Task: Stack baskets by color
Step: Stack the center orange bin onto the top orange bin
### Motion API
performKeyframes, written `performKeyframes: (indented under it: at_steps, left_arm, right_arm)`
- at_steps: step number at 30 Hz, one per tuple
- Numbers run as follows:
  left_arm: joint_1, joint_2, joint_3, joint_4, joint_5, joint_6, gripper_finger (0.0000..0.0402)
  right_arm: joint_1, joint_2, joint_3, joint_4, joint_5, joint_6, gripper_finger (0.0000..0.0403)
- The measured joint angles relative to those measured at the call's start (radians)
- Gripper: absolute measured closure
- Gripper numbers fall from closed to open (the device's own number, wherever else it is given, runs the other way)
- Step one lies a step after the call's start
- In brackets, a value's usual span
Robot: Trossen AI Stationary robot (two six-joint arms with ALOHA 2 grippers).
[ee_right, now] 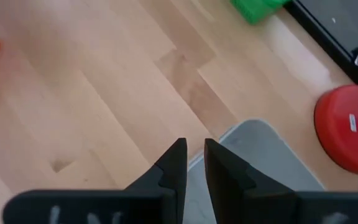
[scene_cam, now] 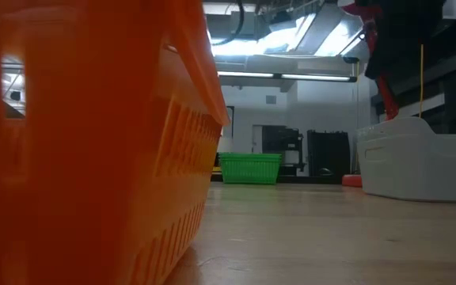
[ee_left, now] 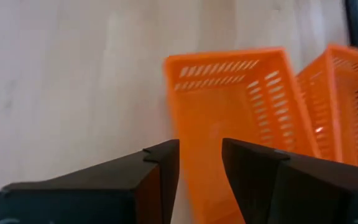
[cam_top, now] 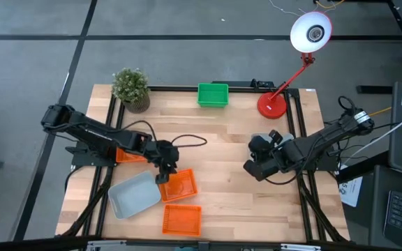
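Note:
Three orange baskets lie at the near left: one [cam_top: 178, 185] under my left gripper, one [cam_top: 182, 219] at the near edge, one [cam_top: 128, 155] partly hidden by the left arm. A grey basket [cam_top: 135, 194] rests on its bottom beside them. A green basket [cam_top: 213, 95] stands at the far edge. My left gripper [ee_left: 201, 168] is open, its fingers above and to either side of an orange basket's wall [ee_left: 194, 134]; whether they touch it I cannot tell. Right of centre, my right gripper [ee_right: 194, 158] is nearly shut above another grey basket [scene_cam: 418, 162]. My right gripper holds nothing between its two fingers, slanting down from the table's right side. The basket sits roughly level below the fingers, resting on the wood.
A potted plant [cam_top: 131, 87] stands at the far left corner, and a red lamp base [cam_top: 272, 104] with its white head [cam_top: 310, 31] at the far right. A dark cable [cam_top: 190, 141] loops off the left arm. Bare wood lies in the table's middle [cam_top: 222, 150].

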Motion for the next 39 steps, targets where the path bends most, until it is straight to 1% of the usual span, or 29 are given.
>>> performKeyframes:
  at_steps: [5,11,20,25,29,35,39]
  left_arm:
    - [-0.040,0.062,0.000,0.074,-0.001,-0.009,0.0289]
    - [-0.051,0.127,0.000,0.099,-0.077,-0.036,0.0289]
    - [-0.051,0.112,0.001,0.165,-0.079,-0.037,0.0289]
    - [-0.050,0.113,0.000,0.141,-0.082,-0.036,0.0289]
    - [-0.050,0.126,0.000,0.121,-0.122,-0.036,0.0289]
    - [-0.050,0.125,0.000,0.122,-0.132,-0.036,0.0289]
    - [-0.050,0.125,0.000,0.181,-0.132,-0.035,0.0289]
  right_arm:
    - [0.000,0.001,-0.048,0.046,0.001,0.020,0.0347]
    - [0.000,0.000,-0.058,0.071,0.000,0.020,0.0347]
    - [-0.001,0.000,-0.058,0.071,-0.007,0.018,0.0347]
    - [0.000,0.000,-0.058,0.071,-0.007,0.017,0.0347]
    - [0.000,0.000,-0.058,0.072,-0.008,0.017,0.0347]
    - [-0.001,0.000,-0.058,0.076,-0.008,0.017,0.0347]
    - [0.000,0.000,-0.058,0.076,-0.008,0.015,0.0347]
